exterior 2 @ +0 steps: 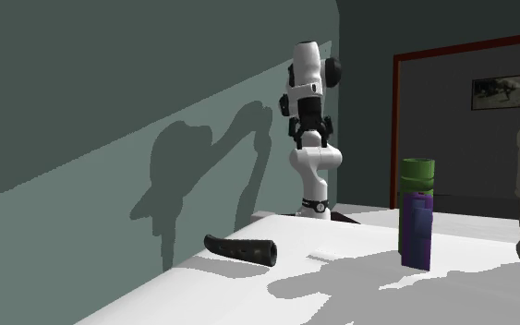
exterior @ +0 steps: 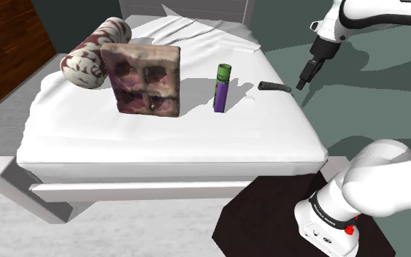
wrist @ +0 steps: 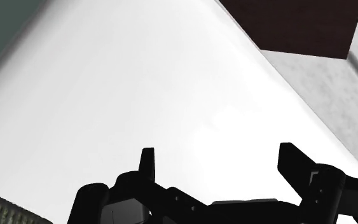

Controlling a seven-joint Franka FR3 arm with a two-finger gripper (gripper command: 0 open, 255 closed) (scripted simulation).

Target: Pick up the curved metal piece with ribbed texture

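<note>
The curved, dark, ribbed piece [exterior: 274, 86] lies on the white bed [exterior: 87, 131] near the edge at the shoulder view's right. In the second exterior view the piece [exterior 2: 241, 248] rests close to the bed's left edge. My gripper [exterior: 301, 80] hangs in the air over the bed, toward my base and well above the piece, apart from it. From the second exterior view the gripper [exterior 2: 309, 141] points down, far behind the piece. In the wrist view the gripper [wrist: 219, 162] stands open with nothing between its fingers, over the white sheet [wrist: 139, 95].
A purple bottle with a green cap [exterior: 222, 89] [exterior 2: 417, 214] stands upright near the piece. A patterned square cushion [exterior: 141, 79] and a bolster [exterior: 94, 52] sit further along the bed. A dark rug [exterior: 269, 212] lies under the stand [exterior: 342, 212].
</note>
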